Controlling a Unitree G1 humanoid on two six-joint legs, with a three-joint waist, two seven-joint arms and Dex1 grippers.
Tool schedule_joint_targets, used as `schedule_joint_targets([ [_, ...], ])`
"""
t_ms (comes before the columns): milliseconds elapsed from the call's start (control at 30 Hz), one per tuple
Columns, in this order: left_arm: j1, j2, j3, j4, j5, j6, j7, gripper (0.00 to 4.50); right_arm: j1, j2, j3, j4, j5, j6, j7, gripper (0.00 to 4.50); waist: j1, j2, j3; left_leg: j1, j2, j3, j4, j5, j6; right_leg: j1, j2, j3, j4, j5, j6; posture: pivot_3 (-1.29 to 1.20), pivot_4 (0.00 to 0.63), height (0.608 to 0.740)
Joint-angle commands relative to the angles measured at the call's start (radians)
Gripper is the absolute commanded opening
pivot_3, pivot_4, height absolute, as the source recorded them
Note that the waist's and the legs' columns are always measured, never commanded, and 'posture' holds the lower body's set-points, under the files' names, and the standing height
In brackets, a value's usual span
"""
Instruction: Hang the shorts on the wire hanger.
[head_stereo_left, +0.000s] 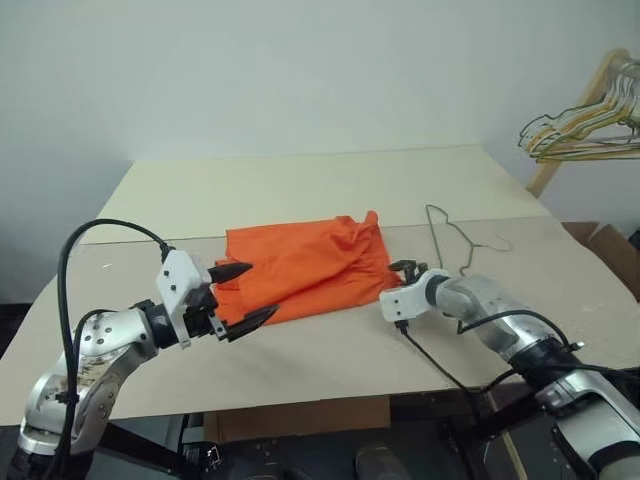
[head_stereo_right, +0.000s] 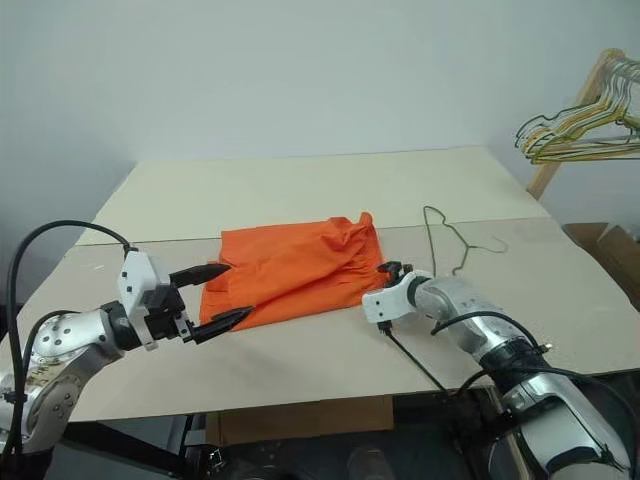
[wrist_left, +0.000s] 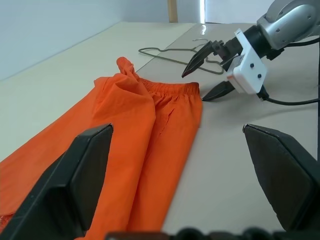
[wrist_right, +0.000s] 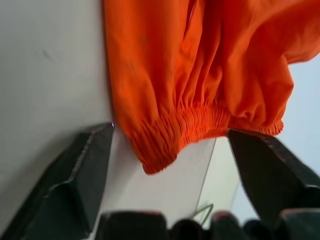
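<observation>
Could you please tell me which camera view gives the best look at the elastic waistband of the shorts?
The right wrist view: the gathered waistband of the shorts sits close up between the right gripper's open fingers. The left wrist view shows it farther off; the head views show only a crumpled orange edge by the right gripper.

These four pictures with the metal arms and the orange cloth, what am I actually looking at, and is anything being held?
It is a two-armed robot at a table. Two pictures come from cameras in its head, looking down over both arms. The other two come from a camera on each wrist, looking along that arm's black fingers. On the table lie orange shorts and, beside them, a thin wire hanger. The left tool is open at the shorts' leg end. The right tool is open at the waistband end. Neither holds anything. More hangers hang off to the right.
</observation>
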Motion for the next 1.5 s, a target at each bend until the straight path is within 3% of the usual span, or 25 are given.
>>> schedule_joint_targets([
  [33, -0.003, 0.008, 0.017, -0.028, 0.003, -0.016, 0.003, 4.5, -0.041, 0.024, 0.006, 0.038, -0.043, -0.041, -0.057, 2.91, -0.007, 0.0, 0.0, 0.0, 0.0, 0.0, 0.0, 0.0, 0.0, 0.0, 0.0, 0.0, 0.0, 0.0, 0.0, -0.25, 0.0, 0.74],
  [100, 0.003, 0.013, 0.016, -0.028, 0.006, -0.021, -0.004, 4.5, -0.042, 0.03, 0.009, 0.041, -0.057, -0.051, -0.068, 2.42, -0.015, 0.0, 0.0, 0.001, 0.001, 0.0, -0.001, 0.0, 0.0, 0.0, 0.001, 0.0, 0.001, 0.0, -0.001, -0.25, 0.0, 0.74],
  [333, -0.004, 0.016, 0.001, -0.01, 0.027, -0.041, -0.03, 4.5, -0.054, 0.045, 0.017, 0.057, -0.117, -0.062, -0.109, 0.03, -0.033, 0.0, 0.0, 0.002, 0.0, 0.0, -0.005, 0.002, -0.002, 0.0, 0.001, 0.0, 0.001, -0.001, -0.001, -0.27, 0.0, 0.74],
  [667, 0.029, 0.06, -0.017, 0.011, 0.115, -0.081, -0.064, 4.5, 0.019, 0.002, -0.042, -0.056, -0.043, -0.128, -0.111, 0.03, -0.039, 0.0, 0.0, 0.004, 0.0, 0.0, -0.007, 0.003, -0.004, 0.001, 0.001, 0.001, 0.001, -0.001, -0.001, -0.26, 0.0, 0.74],
  [933, 0.081, 0.241, -0.249, 0.188, 0.612, -0.356, -0.021, 4.5, 0.16, -0.109, -0.142, -0.291, 0.118, -0.197, 0.001, 0.03, -0.033, 0.001, 0.0, 0.006, 0.0, 0.0, -0.008, 0.003, -0.004, 0.002, 0.001, 0.001, 0.001, -0.001, -0.001, -0.28, 0.0, 0.74],
  [1100, 0.03, 0.25, -0.323, 0.28, 0.735, -0.38, -0.026, 4.5, 0.171, -0.122, -0.175, -0.319, 0.147, -0.214, 0.021, 0.03, -0.032, 0.001, 0.0, 0.005, 0.001, 0.0, -0.009, 0.003, -0.004, 0.001, 0.0, 0.001, 0.001, -0.001, -0.001, -0.29, 0.0, 0.74],
  [1200, -0.017, 0.258, -0.379, 0.376, 0.85, -0.421, 0.002, 3.97, 0.171, -0.116, -0.187, -0.325, 0.151, -0.203, 0.032, 0.0, -0.033, 0.001, 0.0, 0.006, 0.0, 0.0, -0.009, 0.003, -0.004, 0.001, 0.0, 0.0, 0.001, -0.001, -0.001, -0.31, 0.0, 0.74],
  [1500, -0.071, 0.226, -0.392, 0.464, 0.909, -0.425, 0.015, 1.15, 0.203, -0.134, -0.228, -0.35, 0.152, -0.188, 0.049, 0.0, -0.063, 0.002, -0.001, 0.008, 0.001, -0.001, -0.011, 0.003, -0.004, 0.002, 0.0, 0.0, 0.004, -0.002, 0.0, -0.34, 0.0, 0.74],
])
